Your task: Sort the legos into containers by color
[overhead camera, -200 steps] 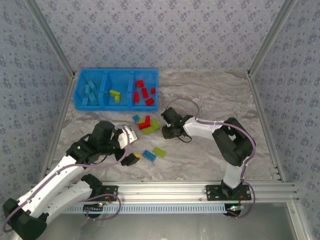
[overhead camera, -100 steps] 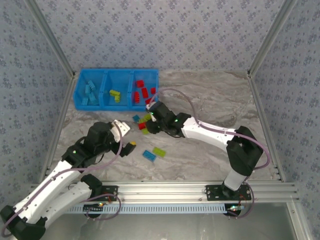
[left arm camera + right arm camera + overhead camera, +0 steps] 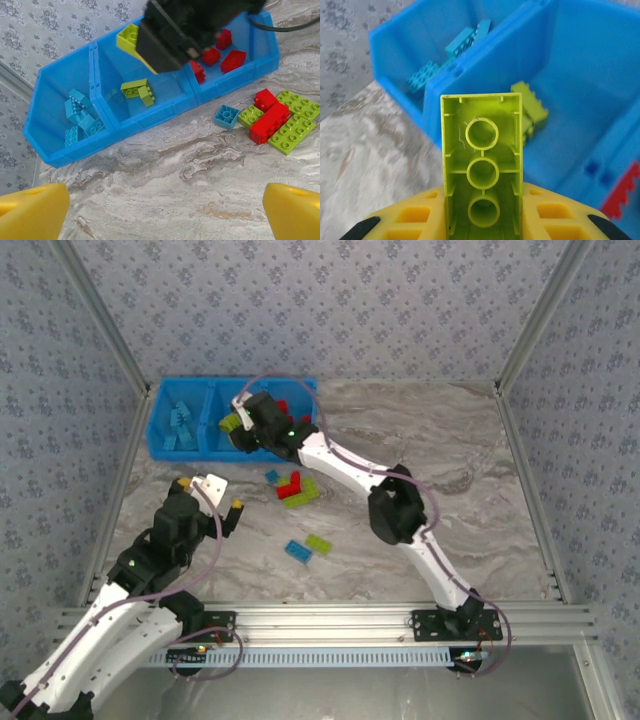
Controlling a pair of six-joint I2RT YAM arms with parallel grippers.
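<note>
The bin (image 3: 125,129) is bright blue, holding light-blue bricks (image 3: 80,112), lime bricks (image 3: 137,90) and red bricks (image 3: 225,55). Yellow fingers (image 3: 415,217) pinch a lime brick (image 3: 482,170). The worktop (image 3: 175,200) is grey-marbled, the walls (image 3: 330,300) floral.

The blue three-compartment tray (image 3: 157,440) holds light blue bricks (image 3: 180,423) at left, lime bricks (image 3: 139,90) in the middle and red bricks (image 3: 232,59) at right, a raised lime brick (image 3: 482,175) hangs underside-out over the middle compartment, and mixed loose bricks (image 3: 295,488) lie on the table (image 3: 450,460) near the tray.
</note>
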